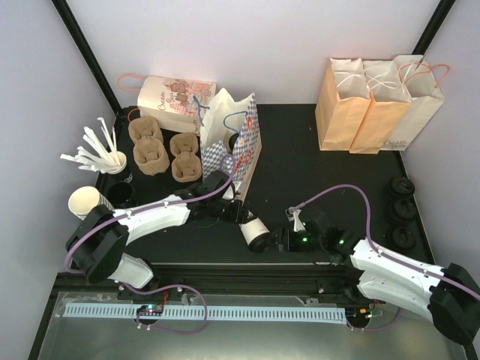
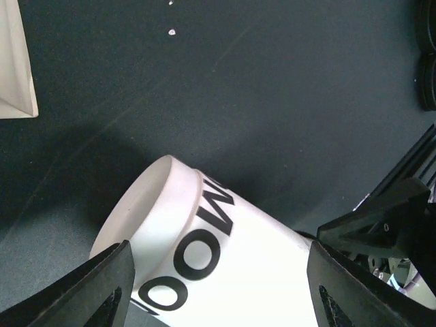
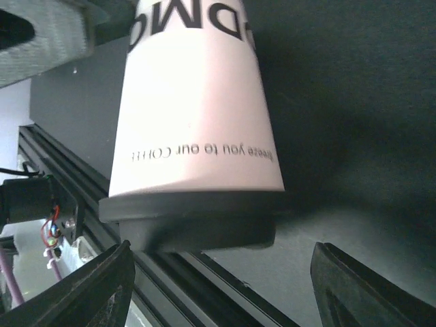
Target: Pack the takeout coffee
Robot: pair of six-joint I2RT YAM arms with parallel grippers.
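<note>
Top view: coffee cup (image 1: 253, 232) lies on its side on the black table (image 1: 315, 172), near the front edge, between the two arms. White paper body, black lid at the lower-right end, bottom pointing up-left. Left gripper (image 1: 238, 216) sits at the cup's bottom end, right gripper (image 1: 276, 241) at the lid end; both look to be right at the cup, but contact can't be confirmed from here. Behind the left arm a blue-and-white checked bag (image 1: 234, 147) stands open, a printed white bag (image 1: 176, 101) behind it, two brown cup carriers (image 1: 166, 150) to its left. Three tan bags (image 1: 375, 101) stand at the far right corner, black lids (image 1: 402, 211) stacked along the right edge. Plain white cups (image 1: 86, 202) and a cup of white stirrers (image 1: 101, 154) at the left edge. Left wrist view: cup (image 2: 211, 266) seen from its bottom end, recessed base visible, large black letters across the white side. Left gripper (image 2: 218, 286) is spread, a finger (image 2: 102, 289) on either side of the cup body; gap shows between the pads and the paper, so not pinching as far as I can tell. Right wrist view: cup (image 3: 197, 116) seen side-on, lid (image 3: 194, 218) toward the camera, a small line of black print near the lid and big letters further up. Right gripper (image 3: 218, 286) is also spread, fingers (image 3: 371, 289) flanking the lid end and not pressed on it.
</note>
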